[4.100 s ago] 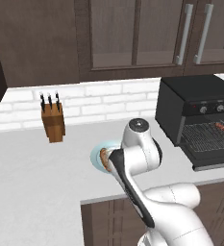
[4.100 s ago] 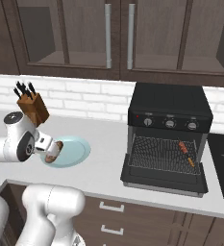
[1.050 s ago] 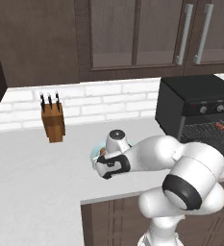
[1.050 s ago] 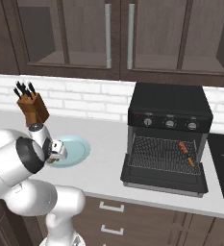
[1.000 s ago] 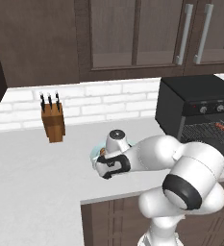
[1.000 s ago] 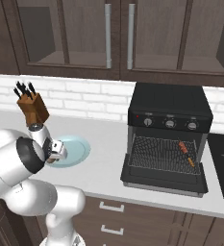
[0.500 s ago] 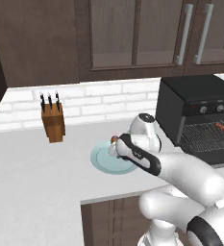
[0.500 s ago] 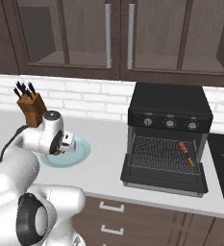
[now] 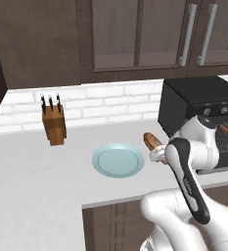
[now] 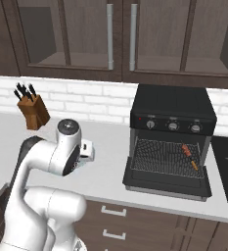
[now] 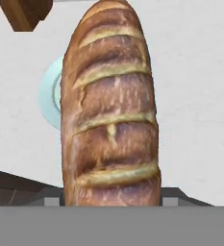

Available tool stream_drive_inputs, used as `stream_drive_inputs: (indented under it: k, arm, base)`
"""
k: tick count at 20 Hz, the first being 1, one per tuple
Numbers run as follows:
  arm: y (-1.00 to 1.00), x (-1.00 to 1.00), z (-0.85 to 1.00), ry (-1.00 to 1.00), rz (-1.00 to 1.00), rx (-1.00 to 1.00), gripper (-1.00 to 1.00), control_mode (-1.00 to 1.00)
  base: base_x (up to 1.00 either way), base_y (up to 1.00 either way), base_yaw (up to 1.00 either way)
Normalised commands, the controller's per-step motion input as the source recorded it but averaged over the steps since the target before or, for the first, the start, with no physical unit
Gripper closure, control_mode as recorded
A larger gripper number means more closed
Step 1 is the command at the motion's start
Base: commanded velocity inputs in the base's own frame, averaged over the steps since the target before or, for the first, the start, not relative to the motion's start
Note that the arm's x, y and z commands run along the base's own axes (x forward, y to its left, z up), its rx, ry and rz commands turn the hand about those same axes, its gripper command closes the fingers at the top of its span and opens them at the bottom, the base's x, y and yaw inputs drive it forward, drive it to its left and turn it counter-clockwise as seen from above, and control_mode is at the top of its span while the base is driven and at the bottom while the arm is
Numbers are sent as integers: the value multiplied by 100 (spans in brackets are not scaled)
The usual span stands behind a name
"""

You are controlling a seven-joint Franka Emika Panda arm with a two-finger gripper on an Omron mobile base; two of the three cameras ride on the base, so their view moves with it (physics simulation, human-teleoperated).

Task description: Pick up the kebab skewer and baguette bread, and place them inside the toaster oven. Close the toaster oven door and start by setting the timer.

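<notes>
Item for you, operator: the gripper [image 9: 157,153] is clasping the baguette bread [image 11: 108,110] above the counter [image 9: 32,176], beside the plate [image 9: 118,160]; the kebab skewer [image 10: 189,156] is lying inside the open toaster oven [image 10: 173,115].

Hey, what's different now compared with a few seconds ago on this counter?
The claw has lifted the baguette bread off the plate and swung it right, toward the toaster oven; the plate now lies bare. Unchanged: the kebab skewer lies on the rack, the toaster oven door hangs open, and the knife block stands by the wall.
</notes>
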Motion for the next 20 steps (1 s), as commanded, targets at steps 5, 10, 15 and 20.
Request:
stream_drive_inputs:
  k: [5, 10, 15, 20]
  arm:
    - [-100, -15, 70, 6, 0, -3, 100, -100]
    - [-100, 0, 42, 7, 0, -4, 100, -100]
    - [-100, -16, 2, 0, 0, -12, 100, -100]
    - [-99, 0, 0, 0, 0, -13, 100, -100]
  base:
    - [0, 0, 0]
    - [0, 0, 0]
    - [0, 0, 0]
    - [0, 0, 0]
